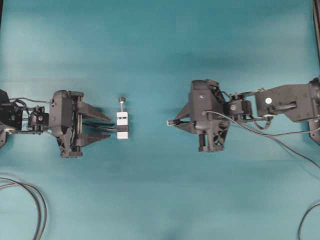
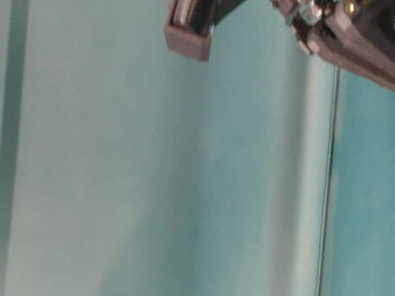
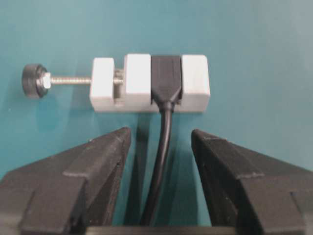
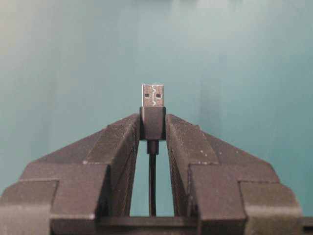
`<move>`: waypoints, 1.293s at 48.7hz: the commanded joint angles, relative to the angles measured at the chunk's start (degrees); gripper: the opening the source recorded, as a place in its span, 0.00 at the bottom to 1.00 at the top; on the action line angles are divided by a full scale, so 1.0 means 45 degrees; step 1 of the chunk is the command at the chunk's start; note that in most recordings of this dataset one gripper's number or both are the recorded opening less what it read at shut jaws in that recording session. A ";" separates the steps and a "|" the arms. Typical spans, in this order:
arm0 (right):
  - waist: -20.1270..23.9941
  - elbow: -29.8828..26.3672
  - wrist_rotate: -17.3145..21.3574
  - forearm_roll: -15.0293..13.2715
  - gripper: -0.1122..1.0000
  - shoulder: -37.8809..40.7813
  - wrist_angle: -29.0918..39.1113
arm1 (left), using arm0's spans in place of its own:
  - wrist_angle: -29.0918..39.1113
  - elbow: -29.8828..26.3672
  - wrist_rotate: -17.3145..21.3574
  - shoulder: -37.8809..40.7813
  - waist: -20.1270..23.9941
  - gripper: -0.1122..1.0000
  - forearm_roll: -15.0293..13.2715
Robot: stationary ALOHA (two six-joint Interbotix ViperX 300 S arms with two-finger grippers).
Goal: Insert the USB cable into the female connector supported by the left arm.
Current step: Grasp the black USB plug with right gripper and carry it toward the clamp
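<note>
The female connector (image 3: 166,78) is a black socket clamped in a white block (image 3: 195,81) with a black-knobbed screw (image 3: 32,81). It lies on the teal table just ahead of my left gripper (image 3: 160,134). That gripper is open, and the connector's thin cable (image 3: 164,147) runs untouched between its fingers. In the overhead view the block (image 1: 123,125) sits right at the left gripper's (image 1: 110,127) fingertips. My right gripper (image 4: 153,117) is shut on the USB cable's black plug (image 4: 153,125), and its metallic tip (image 4: 153,96) sticks out forward. Overhead, the plug (image 1: 170,122) points at the block across a gap.
Loose cables (image 1: 280,135) lie at the table's lower left (image 1: 30,195) and trail from the right arm. The table-level view shows only part of a black arm (image 2: 189,22) at its top edge, above the teal surface.
</note>
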 commanded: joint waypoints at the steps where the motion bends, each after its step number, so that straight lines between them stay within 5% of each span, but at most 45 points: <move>1: 0.0000 -0.0684 -0.0020 -0.0039 0.29 0.0059 0.0137 | -0.0547 -0.0039 -0.0117 0.0078 0.0020 0.67 -0.0117; 47: 0.0117 -0.4570 -0.0195 -0.0391 0.29 0.2852 0.2266 | -0.1113 -0.0117 -0.0020 0.0625 0.0176 0.67 -0.0254; 63: 0.0156 -0.4824 -0.0195 -0.0391 0.29 0.3203 0.2461 | -0.1172 -0.0195 0.0039 0.0664 0.0176 0.67 -0.0254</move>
